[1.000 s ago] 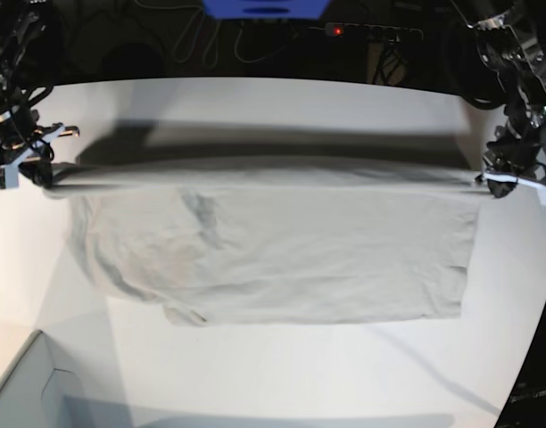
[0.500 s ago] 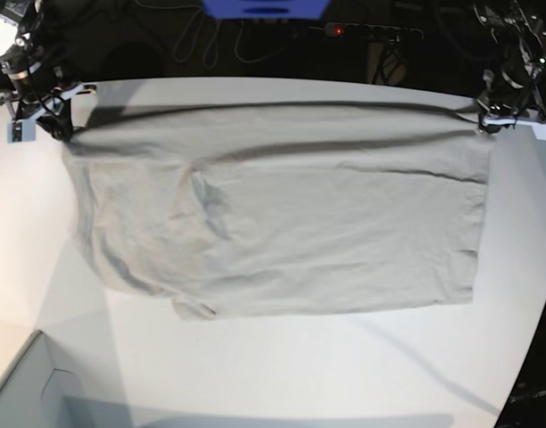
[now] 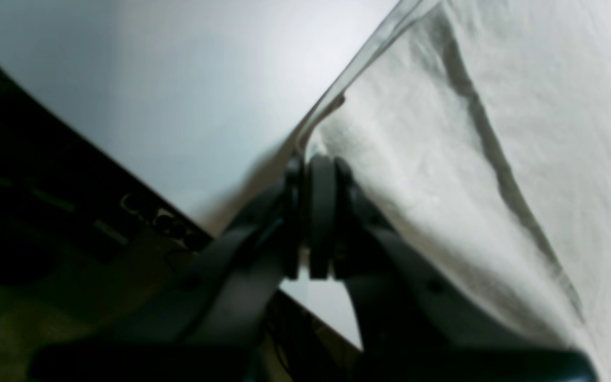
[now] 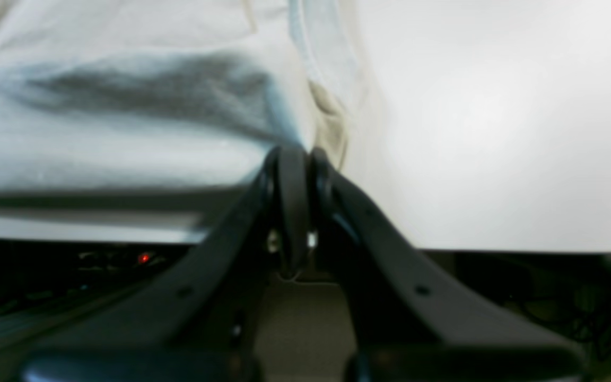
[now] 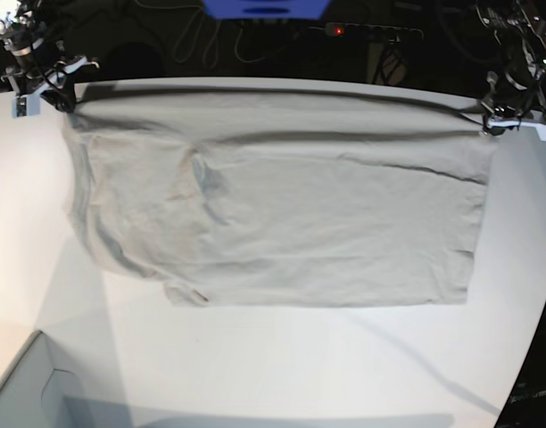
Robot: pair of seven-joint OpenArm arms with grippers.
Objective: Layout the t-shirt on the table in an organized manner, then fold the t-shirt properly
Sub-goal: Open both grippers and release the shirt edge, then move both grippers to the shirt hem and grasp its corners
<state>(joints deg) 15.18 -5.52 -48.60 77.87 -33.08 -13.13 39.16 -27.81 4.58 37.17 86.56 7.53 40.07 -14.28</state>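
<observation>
Soft grey-beige cloth, the t-shirt lay spread across the white surface, its far edge stretched between two corners. The left gripper and right gripper were each pinched tight on a corner. It looked light and limp, likely to sag and wrinkle; corners and hems seemed the best holds.

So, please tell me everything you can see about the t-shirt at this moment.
The t-shirt is plain, light grey-beige soft cloth, lightly creased. It lies spread wide across the white table, mostly flat, with a rumpled sleeve at the base view's left. Its far edge is stretched almost straight between the two arms: the left gripper and the right gripper are each shut on a far corner, near the table's back edge. A long shallow fold runs just below that edge. The neck cannot be made out.
</observation>
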